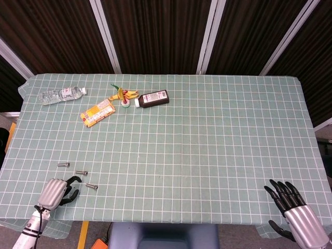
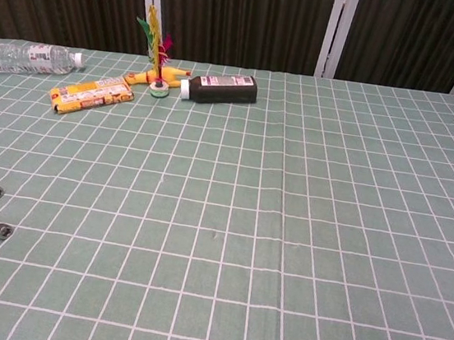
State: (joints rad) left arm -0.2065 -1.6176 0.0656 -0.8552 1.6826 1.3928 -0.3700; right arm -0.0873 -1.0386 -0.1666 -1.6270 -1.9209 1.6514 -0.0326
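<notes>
The left hand (image 1: 56, 190) hovers empty, fingers loosely curled, just beside the three bolts (image 1: 82, 173) on the near-left cloth; best slid slowly across to one bolt for a clean pinch. The right hand (image 1: 293, 207) rests unclenched, fingers spread, far right

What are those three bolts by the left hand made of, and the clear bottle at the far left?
The three bolts look like bare metal: grey, dull sheen, with darker socket heads in the chest view; steel is likely, not certain. The left hand hovers near them, holding nothing. The water bottle looks like thin clear plastic: see-through, ribbed, glinting, with a white cap.
</notes>
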